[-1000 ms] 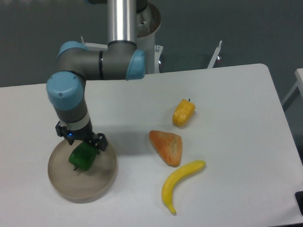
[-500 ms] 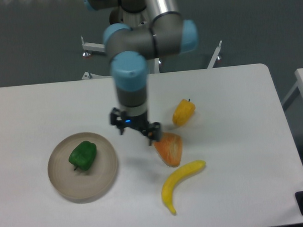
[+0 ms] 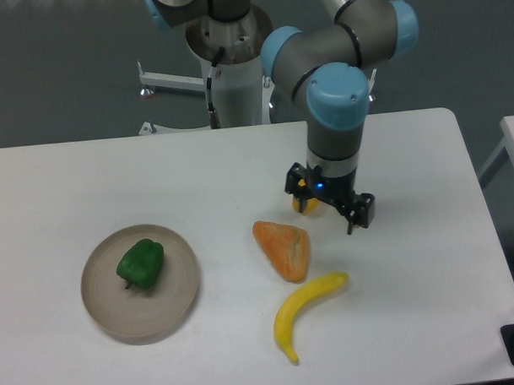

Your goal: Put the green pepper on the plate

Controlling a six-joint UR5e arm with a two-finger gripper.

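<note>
on the plate, the green pepper

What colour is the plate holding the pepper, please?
Beige-tan, plain; the plate shows clearly in the fixed camera view, under the green pepper.

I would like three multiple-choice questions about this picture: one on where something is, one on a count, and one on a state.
1. Where is the green pepper?
A. on the plate
B. beside the banana
C. between the fingers

2. How many food items lie on the bare table, off the plate?
A. one
B. three
C. five

3. What is the gripper carrying?
A. the green pepper
B. the banana
C. nothing

Answers:
1. A, the pepper rests inside the plate's rim.
2. B, the banana, the orange wedge-shaped piece and the yellow pepper, partly hidden behind the gripper.
3. C, its fingers hang above the table with nothing between them.
</note>
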